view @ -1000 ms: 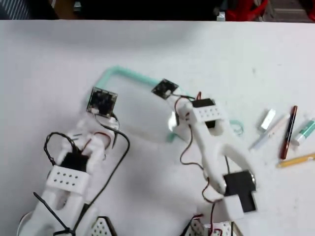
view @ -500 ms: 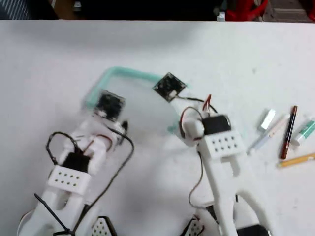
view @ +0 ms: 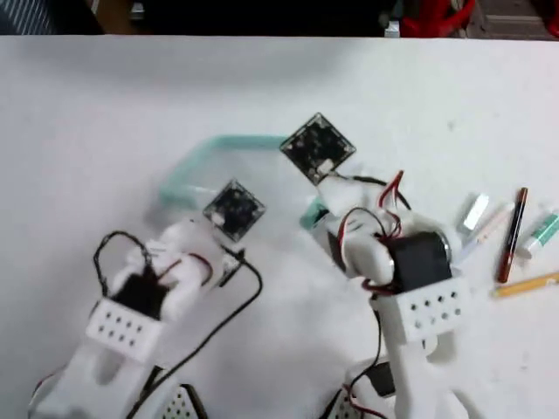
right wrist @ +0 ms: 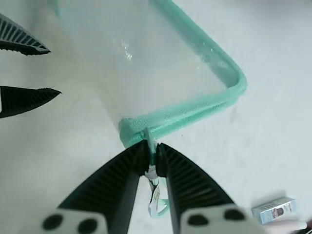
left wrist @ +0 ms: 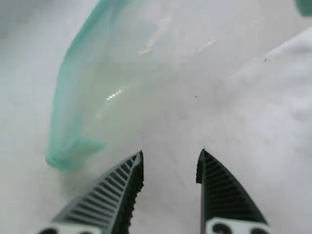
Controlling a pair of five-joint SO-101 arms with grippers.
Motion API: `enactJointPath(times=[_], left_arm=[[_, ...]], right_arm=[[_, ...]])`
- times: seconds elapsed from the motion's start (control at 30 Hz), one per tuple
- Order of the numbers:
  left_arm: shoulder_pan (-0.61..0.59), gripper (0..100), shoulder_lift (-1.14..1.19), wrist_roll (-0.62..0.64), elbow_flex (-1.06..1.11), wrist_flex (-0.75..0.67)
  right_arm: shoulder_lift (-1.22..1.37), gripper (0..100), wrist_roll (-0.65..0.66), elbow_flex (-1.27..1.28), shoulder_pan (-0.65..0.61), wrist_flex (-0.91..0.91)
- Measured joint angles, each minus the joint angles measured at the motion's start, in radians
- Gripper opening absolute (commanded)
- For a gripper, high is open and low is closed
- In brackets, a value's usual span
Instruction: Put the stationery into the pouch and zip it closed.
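Tabletop [view: 105,96] holds the clear pouch [view: 244,141], stationery [view: 513,234] lying outside it.

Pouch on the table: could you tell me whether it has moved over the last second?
Yes. In the high view the pouch has slid slightly toward the arms' bases and the brown pen, which stayed put.

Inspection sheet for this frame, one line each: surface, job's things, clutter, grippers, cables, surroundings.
Surface: white table.
Job's things: clear pouch with teal edging, nothing seen inside; stationery lies on the table beside the right arm, outside the pouch.
Clutter: nothing seen.
Grippers: left gripper open, holding nothing, next to the pouch; right gripper shut on the zip pull at the pouch's corner.
Cables: black cable loops off the left arm; red wires on the right arm.
Surroundings: dark space beyond the far edge, red object.
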Motion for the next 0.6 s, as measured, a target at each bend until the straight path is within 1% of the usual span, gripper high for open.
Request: enactJointPath(times=[0.13,0.23,0.37,0.5,0.6], left_arm=[[0.002,19,-0.189,0.000,0.028,0.044],[0.008,19,-0.347,-0.002,0.084,0.064],[0.005,19,-0.516,-0.015,0.106,0.117],[0.008,19,-0.559,-0.015,0.106,0.130],[0.021,19,-0.554,-0.015,0.106,0.130]], right_arm=[[0.000,1.7,-0.006,-0.069,-0.032,0.028],[0.000,1.7,-0.009,-0.110,-0.037,0.032],[0.000,1.7,-0.009,-0.186,-0.035,0.054],[0.014,1.7,-0.009,-0.301,-0.037,0.115],[0.094,1.7,-0.066,-0.411,-0.080,0.186]])
